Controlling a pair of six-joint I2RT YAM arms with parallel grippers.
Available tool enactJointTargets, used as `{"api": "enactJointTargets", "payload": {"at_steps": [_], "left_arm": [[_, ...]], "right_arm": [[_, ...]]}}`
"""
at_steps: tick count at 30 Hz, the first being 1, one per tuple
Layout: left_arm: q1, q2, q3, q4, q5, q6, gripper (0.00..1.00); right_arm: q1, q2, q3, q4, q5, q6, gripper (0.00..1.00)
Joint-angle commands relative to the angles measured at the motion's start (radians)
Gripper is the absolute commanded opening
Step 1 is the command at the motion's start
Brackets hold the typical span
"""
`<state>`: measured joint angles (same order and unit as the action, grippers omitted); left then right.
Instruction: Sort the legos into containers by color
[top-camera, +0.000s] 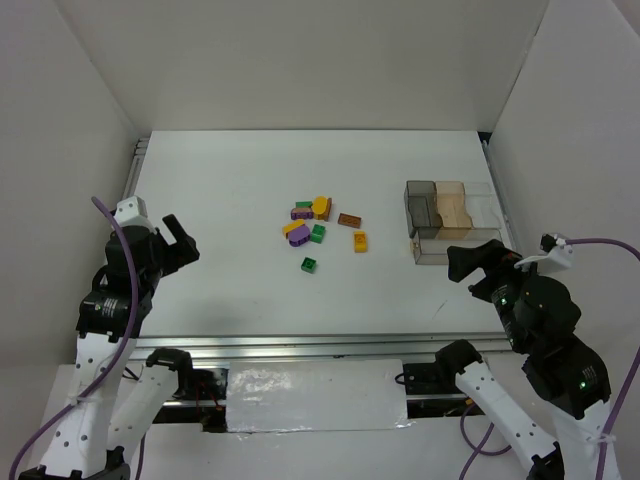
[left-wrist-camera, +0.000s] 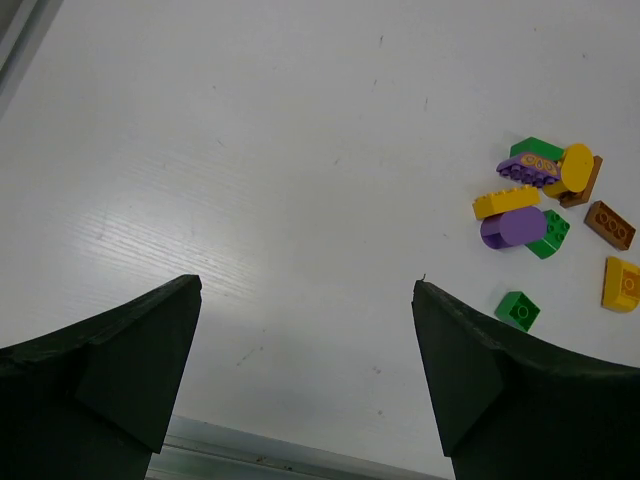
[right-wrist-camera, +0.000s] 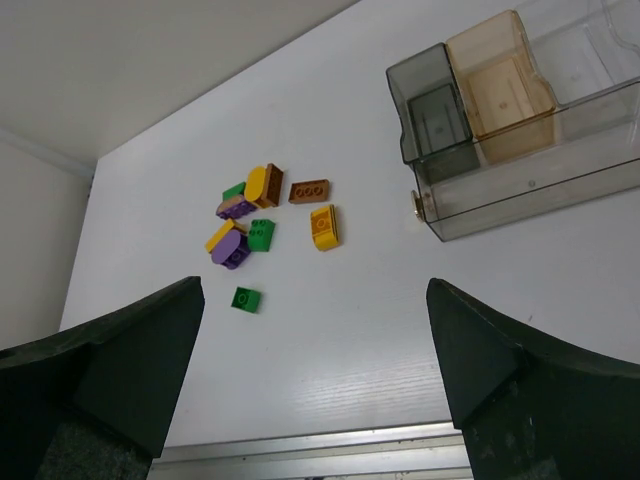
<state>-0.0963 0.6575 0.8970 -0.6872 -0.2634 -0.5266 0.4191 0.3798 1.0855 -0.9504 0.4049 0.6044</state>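
Left and right jaws wide apart, empty; legos (top-camera: 317, 233) clustered at worktop (top-camera: 220, 210) centre, between the two; containers (top-camera: 447, 207) near right jaws.

Legos (top-camera: 318, 233): green, purple, yellow-orange, brown-orange. Lone brick (right-wrist-camera: 245, 298) bright green. Containers (top-camera: 445, 252) transparent: grey compartment (right-wrist-camera: 437, 118) smoky, tan compartment (right-wrist-camera: 503, 88) amber-brown, others clear. Worktop (top-camera: 220, 220) white, faint grain streaks. Left claw (left-wrist-camera: 306, 284) and right claw (right-wrist-camera: 316, 284) matt black. Arms (top-camera: 100, 350) white with black joints. Cables (top-camera: 118, 262) purple. Walls (top-camera: 320, 60) white.
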Motion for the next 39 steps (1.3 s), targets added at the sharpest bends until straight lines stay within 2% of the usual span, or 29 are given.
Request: {"api": "enactJointTargets", "payload": {"at_steps": [1, 14, 19, 22, 23, 25, 26, 27, 31, 32, 39], "left_arm": [[0.006, -0.002, 0.031, 0.037, 0.012, 0.013, 1.00], [0.004, -0.010, 0.033, 0.032, 0.001, 0.008, 1.00], [0.004, -0.015, 0.033, 0.031, 0.000, 0.008, 1.00], [0.015, -0.016, 0.028, 0.038, 0.009, 0.011, 0.99], [0.020, -0.015, 0.028, 0.040, 0.015, 0.013, 0.99], [0.033, -0.012, 0.028, 0.041, 0.024, 0.016, 0.99], [0.036, -0.012, 0.029, 0.040, 0.024, 0.014, 0.99], [0.040, -0.009, 0.029, 0.037, 0.020, 0.014, 0.99], [0.050, -0.012, 0.029, 0.031, -0.002, 0.002, 0.99], [0.052, -0.012, 0.031, 0.026, -0.010, 0.000, 0.99], [0.058, -0.010, 0.029, 0.014, -0.028, -0.015, 1.00]], "right_arm": [[-0.002, -0.002, -0.009, 0.025, -0.005, -0.015, 1.00], [0.001, -0.018, -0.030, 0.061, -0.041, -0.025, 1.00], [0.003, 0.100, -0.048, 0.071, -0.129, 0.004, 1.00], [0.004, 0.188, -0.102, 0.155, -0.225, 0.049, 1.00], [0.024, 0.232, -0.122, 0.185, -0.279, 0.066, 1.00], [0.094, 0.277, -0.173, 0.267, -0.259, 0.124, 1.00], [0.210, 0.325, -0.189, 0.295, -0.156, 0.141, 1.00], [0.271, 0.361, -0.185, 0.324, -0.096, 0.171, 1.00], [0.440, 0.631, -0.093, 0.366, 0.021, 0.193, 1.00], [0.473, 0.739, -0.057, 0.381, 0.043, 0.201, 1.00], [0.492, 1.160, 0.132, 0.447, 0.048, 0.258, 0.99]]}}
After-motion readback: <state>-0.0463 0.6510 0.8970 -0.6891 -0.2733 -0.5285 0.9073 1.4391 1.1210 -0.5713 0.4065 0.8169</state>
